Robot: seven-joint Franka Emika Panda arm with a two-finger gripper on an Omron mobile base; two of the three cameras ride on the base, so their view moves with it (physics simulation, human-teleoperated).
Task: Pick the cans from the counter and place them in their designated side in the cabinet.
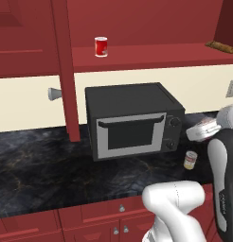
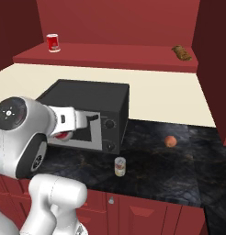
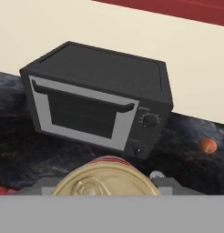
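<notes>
Black marble-look counter (image 1: 52, 170) with faint gold veins, over glossy red drawers with small silver knobs. Boxy dark microwave (image 1: 130, 118), matte top, grey-framed door, two round dials. Gripper (image 3: 109, 186) closed on a red-and-pale can (image 3: 107, 179); in the hand view its round brass-coloured lid with pull tab sits right between the fingers, red rim behind. In the right base view the can's red side peeks under the hand, in front of the microwave door. Second small can, yellowish label (image 2: 120, 166), stands upright on the counter below and well apart from the hand. All-red can (image 1: 101, 47) on the flat cabinet (image 1: 151, 54) shelf. Small orange ball (image 2: 170, 141) on counter.
</notes>
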